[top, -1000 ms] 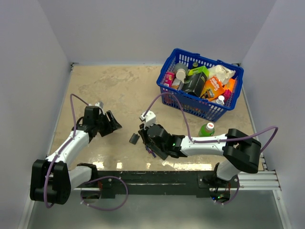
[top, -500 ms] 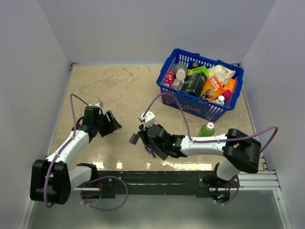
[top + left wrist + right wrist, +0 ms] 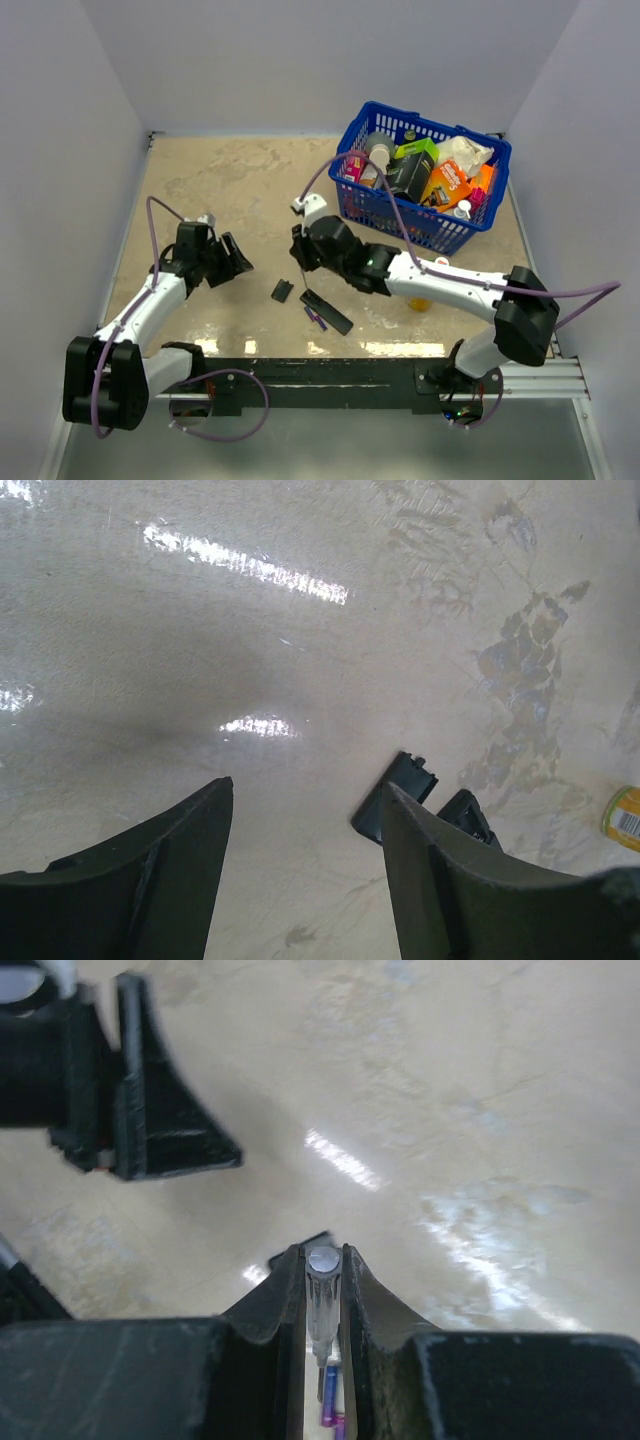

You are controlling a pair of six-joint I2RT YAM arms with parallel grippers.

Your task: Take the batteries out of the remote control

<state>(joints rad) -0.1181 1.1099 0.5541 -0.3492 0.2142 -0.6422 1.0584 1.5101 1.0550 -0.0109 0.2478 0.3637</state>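
Observation:
The remote control (image 3: 330,313), a slim black bar, lies free on the table at front centre, and its end shows in the left wrist view (image 3: 470,816). Small purplish batteries (image 3: 315,319) lie against its left side and also show between the right fingers (image 3: 330,1402). The short black cover piece (image 3: 282,290) rests just left of it (image 3: 402,788). My right gripper (image 3: 299,258) hangs above and behind them, shut on a thin grey stick (image 3: 322,1295). My left gripper (image 3: 238,262) is open and empty (image 3: 305,785), left of the cover.
A blue basket (image 3: 352,133) full of packets and bottles stands at the back right. A green bottle (image 3: 418,302) is mostly hidden under my right forearm. Grey walls close in the table on three sides.
My right arm has lifted and swung back toward the basket with the stick, uncovering the remote and batteries. The left arm has not moved.

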